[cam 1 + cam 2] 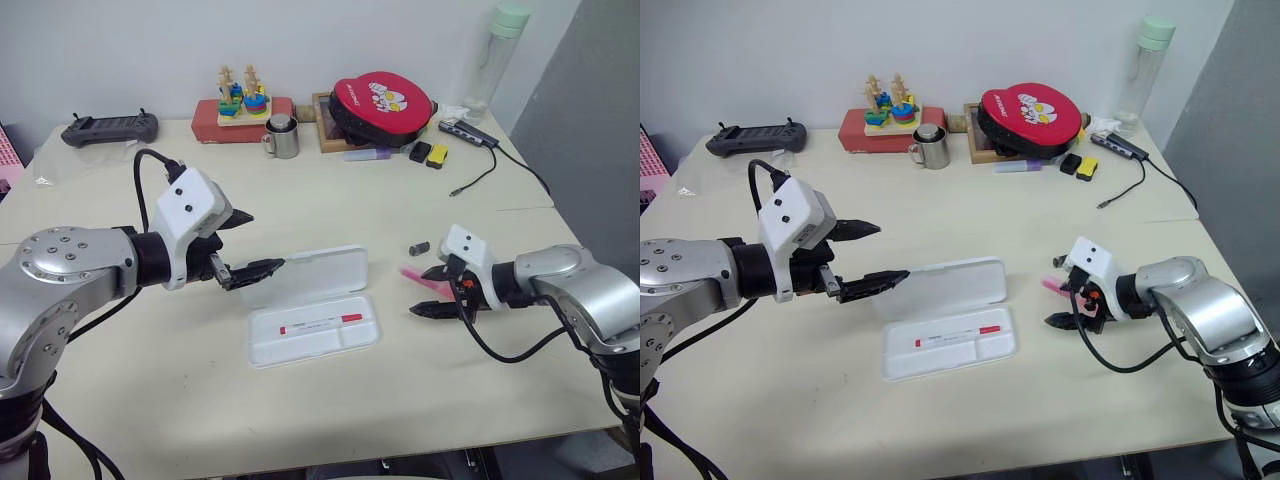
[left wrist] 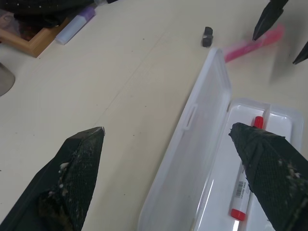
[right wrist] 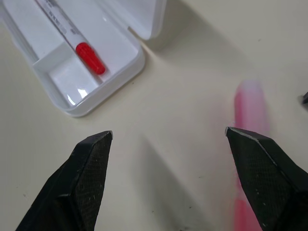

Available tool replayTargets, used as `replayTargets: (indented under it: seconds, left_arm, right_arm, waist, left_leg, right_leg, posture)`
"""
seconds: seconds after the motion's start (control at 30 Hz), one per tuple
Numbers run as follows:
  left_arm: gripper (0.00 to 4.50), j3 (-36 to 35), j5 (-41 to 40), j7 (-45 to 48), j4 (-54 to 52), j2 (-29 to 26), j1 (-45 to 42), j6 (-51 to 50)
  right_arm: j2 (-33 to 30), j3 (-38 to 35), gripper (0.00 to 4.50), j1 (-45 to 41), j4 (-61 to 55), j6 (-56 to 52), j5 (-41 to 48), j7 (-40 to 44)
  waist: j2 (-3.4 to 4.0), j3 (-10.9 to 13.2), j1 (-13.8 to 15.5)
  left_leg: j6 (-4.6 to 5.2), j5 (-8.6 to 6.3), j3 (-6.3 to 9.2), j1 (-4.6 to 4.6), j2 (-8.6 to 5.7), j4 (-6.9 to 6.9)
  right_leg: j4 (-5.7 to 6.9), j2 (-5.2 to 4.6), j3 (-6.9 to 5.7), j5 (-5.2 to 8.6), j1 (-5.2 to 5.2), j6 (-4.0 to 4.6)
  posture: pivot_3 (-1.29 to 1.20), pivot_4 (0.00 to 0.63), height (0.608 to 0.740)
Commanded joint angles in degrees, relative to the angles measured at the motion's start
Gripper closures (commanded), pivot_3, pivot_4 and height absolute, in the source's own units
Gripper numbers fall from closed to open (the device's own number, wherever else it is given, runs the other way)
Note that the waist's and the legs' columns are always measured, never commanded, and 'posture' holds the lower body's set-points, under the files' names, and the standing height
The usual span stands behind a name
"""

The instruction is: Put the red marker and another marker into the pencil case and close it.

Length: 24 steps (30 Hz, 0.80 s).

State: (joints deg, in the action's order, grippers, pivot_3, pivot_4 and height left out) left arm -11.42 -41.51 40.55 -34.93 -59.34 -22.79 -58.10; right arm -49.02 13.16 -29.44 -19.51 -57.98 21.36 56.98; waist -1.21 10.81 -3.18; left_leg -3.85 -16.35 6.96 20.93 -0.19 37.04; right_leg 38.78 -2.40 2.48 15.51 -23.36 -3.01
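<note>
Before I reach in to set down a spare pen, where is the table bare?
Bare: the near strip in front of the pencil case, and the wide middle between its lid and the steel cup. Crowded: the back edge, and around the pink highlighter by the right pincer.

**Non-task items on the table**

A round red case (image 1: 381,103), steel mug (image 1: 282,137), stacking toy (image 1: 243,93), black controller (image 1: 109,129), clear bottle (image 1: 494,60) and purple marker (image 1: 366,154) are sitting along the far edge.
</note>
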Motion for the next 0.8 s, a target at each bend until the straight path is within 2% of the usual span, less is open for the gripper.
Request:
replayTargets:
  seconds: [0.03, 0.67, 0.8]
  left_arm:
    - [0.00, -0.44, 0.48, -0.08, -0.33, -0.28, -0.29, 0.80]
    - [0.00, -0.60, 0.49, -0.24, -0.58, -0.24, -0.11, 0.68]
    - [0.00, -0.88, 0.33, -0.29, -0.76, -0.25, 0.14, 0.51]
  right_arm:
    - [-0.91, 0.27, 0.54, 0.39, -0.59, 1.40, -0.36, 0.02]
    - [1.91, 1.31, 0.54, -1.18, 7.90, 4.63, -4.42, -3.11]
    - [1.86, -1.77, 0.54, -1.82, 4.22, 2.27, 0.12, -0.54]
  waist:
    - [0.00, 0.00, 0.00]
    - [0.00, 0.00, 0.04]
    - [0.00, 0.00, 0.02]
  left_leg:
    - [0.00, 0.00, 0.01, 0.00, 0.00, 0.00]
    - [0.00, 0.00, 0.00, 0.00, 0.00, 0.01]
    - [0.00, 0.00, 0.01, -0.01, 0.01, 0.00]
  right_leg:
    - [0.00, 0.00, -0.01, 0.00, 0.00, 0.00]
    - [0.01, 0.00, 0.00, 0.00, 0.00, 0.00]
    - [0.01, 0.00, -0.01, 0.00, 0.00, 0.00]
  posture:
    - [0.00, 0.150, 0.740]
    - [0.00, 0.150, 0.740]
    - [0.00, 0.150, 0.740]
